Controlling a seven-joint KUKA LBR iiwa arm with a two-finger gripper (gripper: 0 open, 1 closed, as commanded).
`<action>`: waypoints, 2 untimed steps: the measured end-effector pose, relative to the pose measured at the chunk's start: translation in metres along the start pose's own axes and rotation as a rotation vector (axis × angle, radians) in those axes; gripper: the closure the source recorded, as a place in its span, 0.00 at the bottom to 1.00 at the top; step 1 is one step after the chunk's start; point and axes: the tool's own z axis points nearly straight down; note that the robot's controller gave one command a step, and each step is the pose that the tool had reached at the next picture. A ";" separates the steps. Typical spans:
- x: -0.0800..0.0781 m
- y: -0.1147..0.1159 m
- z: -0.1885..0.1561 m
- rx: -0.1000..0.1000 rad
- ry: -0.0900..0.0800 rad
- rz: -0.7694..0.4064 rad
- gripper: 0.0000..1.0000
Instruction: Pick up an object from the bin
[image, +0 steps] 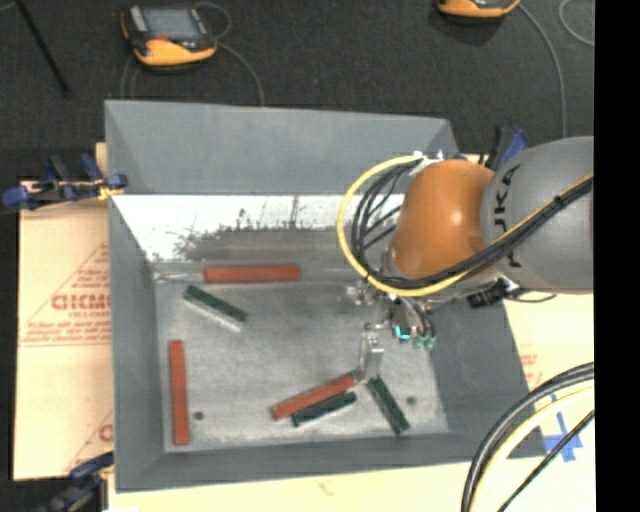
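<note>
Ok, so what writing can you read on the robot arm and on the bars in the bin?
"KU": black letters on the grey arm; the rest of that word cannot be read.
On the red bars and the green bars: no writing can be made out.

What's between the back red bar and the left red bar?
Camera view: one dark green bar, tilted, lies between back red bar and left red bar.

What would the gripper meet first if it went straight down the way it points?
The gripper would probably meet the upper end of the rightmost dark green bar, near the slanted red bar; depth is unclear.
</note>
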 end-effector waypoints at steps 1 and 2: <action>0.015 0.001 0.025 0.001 -0.008 -0.123 0.00; 0.045 0.014 0.066 -0.001 0.001 -0.287 1.00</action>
